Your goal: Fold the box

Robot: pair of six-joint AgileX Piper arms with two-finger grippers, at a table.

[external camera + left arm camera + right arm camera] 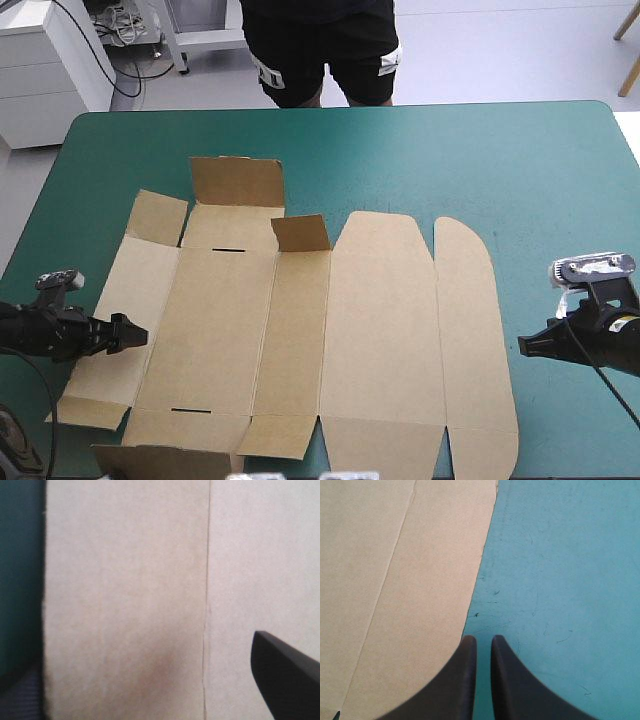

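Observation:
The brown box (380, 330) lies as a flat cut sheet across the table's middle and left. Two flaps at its far left corner stand up, a wide flap (237, 180) and a small flap (300, 232). My left gripper (135, 333) hovers low over the sheet's left side panel. In the left wrist view this gripper (145, 670) is open, its fingers (285, 680) wide apart, with board and a crease line beneath. My right gripper (522, 347) sits just off the sheet's rounded right edge. In the right wrist view it (482, 639) is shut, with the board's edge (480, 575) running up to its tip.
Teal-green cover (480, 150) shows beyond the box's far edge and along its right side. The near flaps of the box (165, 460) reach the table's front edge. The table's left edge lies close behind my left gripper.

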